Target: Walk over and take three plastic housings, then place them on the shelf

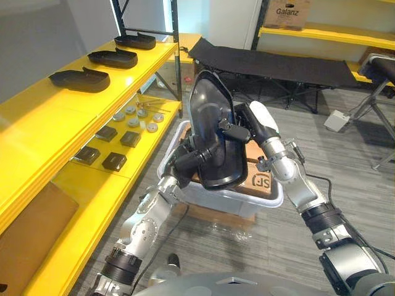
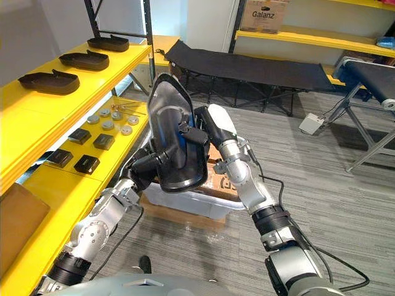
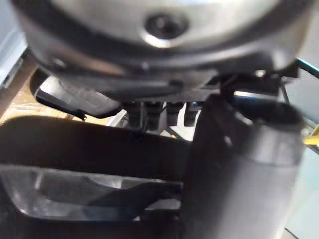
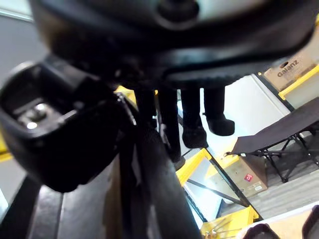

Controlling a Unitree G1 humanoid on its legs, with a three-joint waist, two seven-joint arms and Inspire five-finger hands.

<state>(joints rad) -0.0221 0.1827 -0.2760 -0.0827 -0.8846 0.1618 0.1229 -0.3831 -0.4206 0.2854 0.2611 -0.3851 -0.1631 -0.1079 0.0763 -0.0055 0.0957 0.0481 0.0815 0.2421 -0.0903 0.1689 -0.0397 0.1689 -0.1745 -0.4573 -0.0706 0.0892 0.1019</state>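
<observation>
Yellow shelf (image 1: 55, 117) lies leftward; left hand (image 1: 194, 161) is still open and right hand (image 1: 242, 123) clasps the housing (image 1: 208, 102), long axis upright.

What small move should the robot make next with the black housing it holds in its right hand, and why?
Probably swing the housing left toward the top yellow shelf. The left hand is still open and the right hand grips it with curled fingers. It is upright and already lifted above the bin. Bare shelf shows on the near side of the nearest shelved housing.
</observation>
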